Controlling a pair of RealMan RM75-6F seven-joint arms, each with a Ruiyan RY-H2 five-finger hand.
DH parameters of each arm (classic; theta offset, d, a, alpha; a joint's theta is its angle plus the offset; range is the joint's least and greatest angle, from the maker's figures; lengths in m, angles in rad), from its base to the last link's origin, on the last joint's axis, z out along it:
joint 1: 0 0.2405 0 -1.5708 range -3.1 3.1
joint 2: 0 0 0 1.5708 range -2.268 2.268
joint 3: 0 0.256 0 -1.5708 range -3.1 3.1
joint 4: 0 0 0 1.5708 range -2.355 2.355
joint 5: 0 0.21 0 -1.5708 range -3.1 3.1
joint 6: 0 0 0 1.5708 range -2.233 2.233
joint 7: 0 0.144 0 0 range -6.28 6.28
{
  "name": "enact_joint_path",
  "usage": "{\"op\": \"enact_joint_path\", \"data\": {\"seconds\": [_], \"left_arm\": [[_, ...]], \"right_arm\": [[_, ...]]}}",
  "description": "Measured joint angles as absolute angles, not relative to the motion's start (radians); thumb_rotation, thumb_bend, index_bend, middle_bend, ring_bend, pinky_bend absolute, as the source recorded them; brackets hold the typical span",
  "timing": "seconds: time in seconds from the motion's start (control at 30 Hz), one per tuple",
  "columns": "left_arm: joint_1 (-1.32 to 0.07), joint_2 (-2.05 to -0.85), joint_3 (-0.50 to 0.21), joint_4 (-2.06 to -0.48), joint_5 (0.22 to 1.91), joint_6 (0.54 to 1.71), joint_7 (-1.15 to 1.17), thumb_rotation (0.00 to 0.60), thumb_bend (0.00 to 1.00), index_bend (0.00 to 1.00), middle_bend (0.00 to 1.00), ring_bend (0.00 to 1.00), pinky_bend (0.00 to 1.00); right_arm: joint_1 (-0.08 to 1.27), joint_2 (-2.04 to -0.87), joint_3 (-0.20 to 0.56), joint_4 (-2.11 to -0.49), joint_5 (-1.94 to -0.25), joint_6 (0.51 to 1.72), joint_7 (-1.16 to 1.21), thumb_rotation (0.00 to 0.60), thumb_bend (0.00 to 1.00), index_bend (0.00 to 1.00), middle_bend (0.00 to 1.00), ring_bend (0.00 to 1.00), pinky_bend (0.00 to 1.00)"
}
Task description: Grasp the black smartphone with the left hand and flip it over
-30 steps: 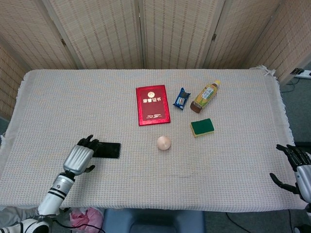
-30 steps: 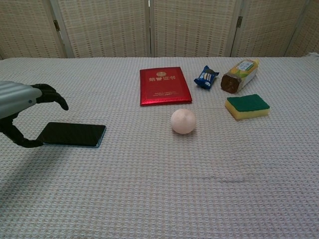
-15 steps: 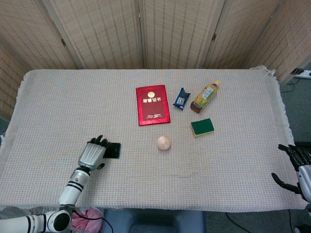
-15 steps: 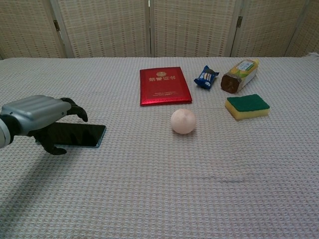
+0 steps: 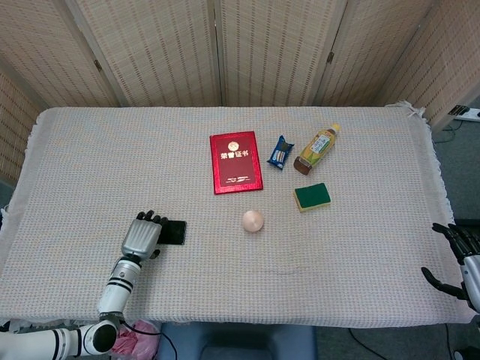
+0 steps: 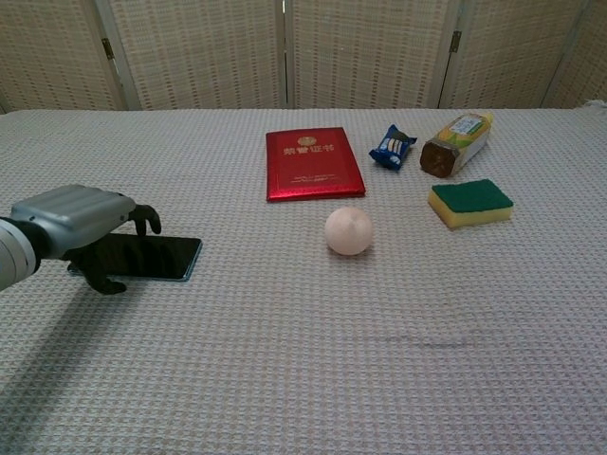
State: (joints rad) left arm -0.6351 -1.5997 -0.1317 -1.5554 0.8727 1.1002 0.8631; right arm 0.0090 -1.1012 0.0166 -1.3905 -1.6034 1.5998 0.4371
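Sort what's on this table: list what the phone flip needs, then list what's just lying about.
Needed for the job:
- black smartphone, flat on the tablecloth
- left hand, fingers arched over the phone's left part

Just lying about:
- red booklet
- blue snack packet
- bottle, on its side
- sponge
- pale ball
- right hand, off the table's edge

Red booklet (image 5: pixel 237 162) bore gold emblem and gold Chinese characters on cover — read as 荣誉证书 in my head view. Bottle label (image 5: pixel 316 148) and blue snack wrapper (image 5: pixel 280 152) carried print, too small for me to read. Phone (image 6: pixel 152 257) under my fingers showed blank black face — no text.
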Motion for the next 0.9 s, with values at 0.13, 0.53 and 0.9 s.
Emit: {"op": "enact_joint_path", "data": {"seconds": [0.13, 0.53, 0.9], "left_arm": [[-0.645, -1.62, -0.133, -1.528, 0.854, 1.109, 0.869, 0.6, 0.22, 0.27, 0.31, 0.18, 0.22], [-0.672, -1.635, -0.13, -1.493, 0.813, 1.109, 0.875, 0.6, 0.22, 0.31, 0.34, 0.18, 0.22], [-0.692, -1.647, -0.127, -1.455, 0.805, 1.088, 0.849, 0.6, 0.22, 0.36, 0.38, 0.21, 0.22]], "right_arm": [[0.008, -1.101, 0.017, -1.388, -1.601, 1.6, 0.441, 0.6, 0.18, 0.14, 0.21, 0.11, 0.13], [0.004, -1.104, 0.017, -1.379, -1.595, 1.597, 0.452, 0.6, 0.18, 0.14, 0.22, 0.11, 0.13], [-0.006, -1.102, 0.017, -1.379, -1.59, 1.605, 0.454, 0.6, 0.18, 0.14, 0.23, 0.11, 0.13]]}}
